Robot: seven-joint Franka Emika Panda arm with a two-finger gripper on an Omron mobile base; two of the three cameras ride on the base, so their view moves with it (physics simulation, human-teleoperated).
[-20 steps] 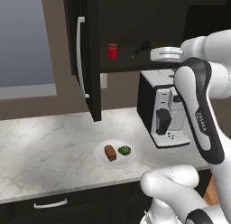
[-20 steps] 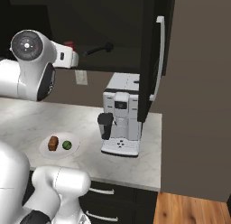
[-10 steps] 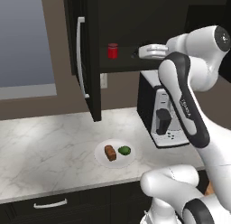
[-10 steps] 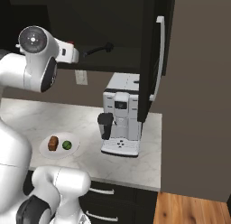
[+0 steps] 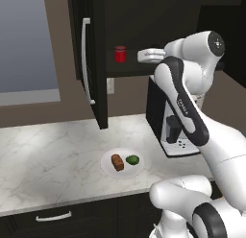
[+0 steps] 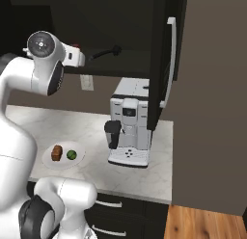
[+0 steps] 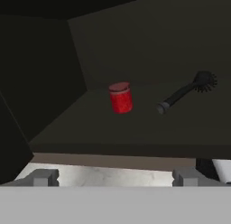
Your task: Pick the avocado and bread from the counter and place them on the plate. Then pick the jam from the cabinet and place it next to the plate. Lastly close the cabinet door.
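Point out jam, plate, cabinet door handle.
jam point(image 7: 121, 98): hand view, jar body.
plate point(image 5: 106, 163): left base view, bare left rim.
cabinet door handle point(image 5: 86, 64): left base view, bar's middle.

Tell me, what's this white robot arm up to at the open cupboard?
It is reaching for the small red jam jar on the shelf of the dark wall cabinet. Its gripper is open and holds nothing. The brown bread piece and green avocado already lie on the round white plate; the cabinet door stands open.
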